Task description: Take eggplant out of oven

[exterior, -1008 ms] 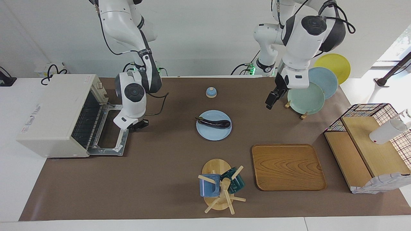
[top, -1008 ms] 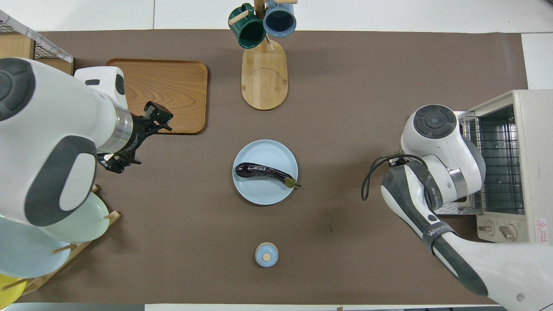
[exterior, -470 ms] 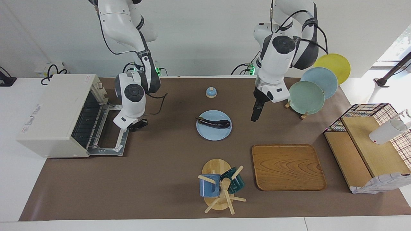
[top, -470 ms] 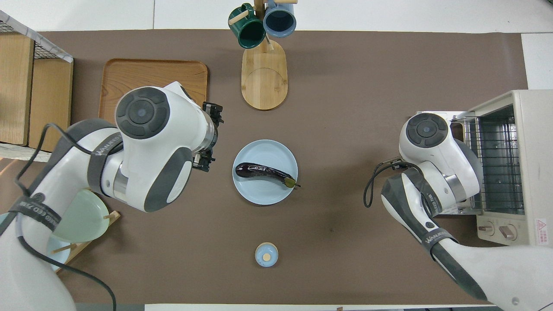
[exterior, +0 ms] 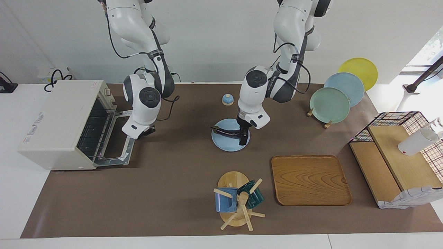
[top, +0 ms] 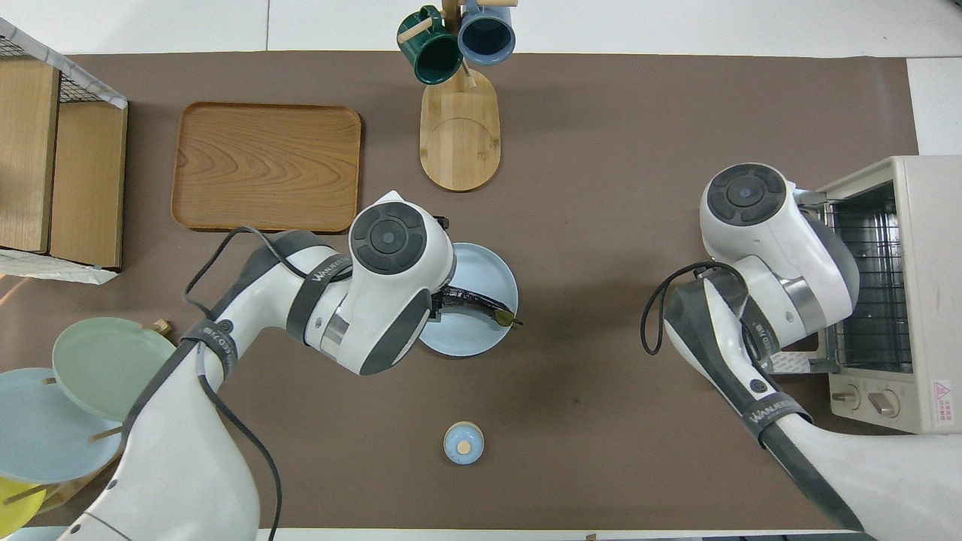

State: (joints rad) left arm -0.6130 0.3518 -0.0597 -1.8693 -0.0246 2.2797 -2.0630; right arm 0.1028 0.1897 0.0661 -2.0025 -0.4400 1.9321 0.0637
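The dark purple eggplant (exterior: 225,131) lies on a light blue plate (exterior: 225,146) at the middle of the table; its stem end shows in the overhead view (top: 481,303). My left gripper (exterior: 243,136) is down at the eggplant's thick end, and its hand covers that end from above. The cream-white oven (exterior: 59,117) stands at the right arm's end of the table, and its rack is bare. The oven door (exterior: 119,145) is open and tilted partly up. My right gripper (exterior: 147,131) is at the door's outer edge.
A small blue bell (exterior: 227,99) sits nearer to the robots than the plate. A mug tree (exterior: 237,200) and a wooden tray (exterior: 309,180) lie farther out. A plate rack (exterior: 330,103) and a wire shelf rack (exterior: 398,152) stand at the left arm's end.
My left arm swung in from the plate rack and came down onto the eggplant's thick end. The oven door has tipped up a little from flat, with my right gripper at its edge.
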